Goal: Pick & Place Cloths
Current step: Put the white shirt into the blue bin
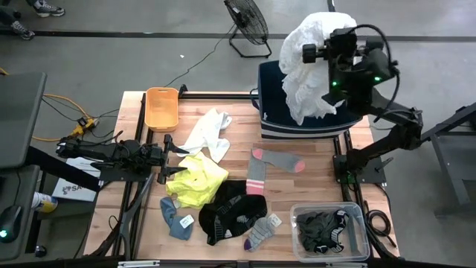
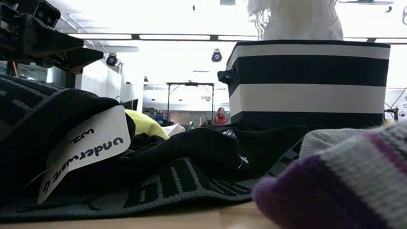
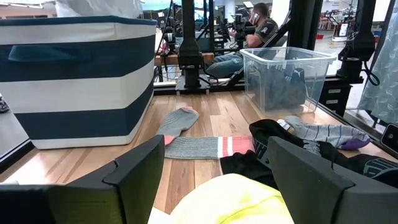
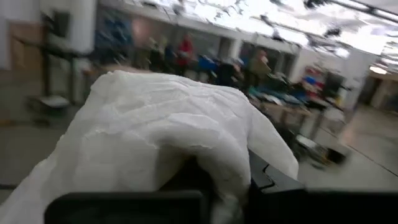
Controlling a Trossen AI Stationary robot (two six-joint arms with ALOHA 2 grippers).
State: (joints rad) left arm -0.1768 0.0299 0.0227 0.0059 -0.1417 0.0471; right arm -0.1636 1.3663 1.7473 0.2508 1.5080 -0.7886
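One right hand (image 1: 321, 63) grips the white cloth (image 1: 309, 67) seemingly above the tub (image 1: 271, 112); left hand (image 1: 169, 158) gapes wide beside the yellow cloth (image 1: 197, 181).

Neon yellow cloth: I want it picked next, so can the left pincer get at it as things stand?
Probably yes. The left pincer stands open right beside the neon yellow cloth, which lies uncovered on the table with nothing between them.

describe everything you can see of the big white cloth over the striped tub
The white cloth is a large, crumpled, soft-looking fabric, bunched and hanging in folds. It is lifted off the table, draped over and held by the right end effector, which is shut on it. It hangs above the navy-and-white striped tub at the table's far right; its lower end dips toward the tub's opening, though whether it touches inside cannot be told.
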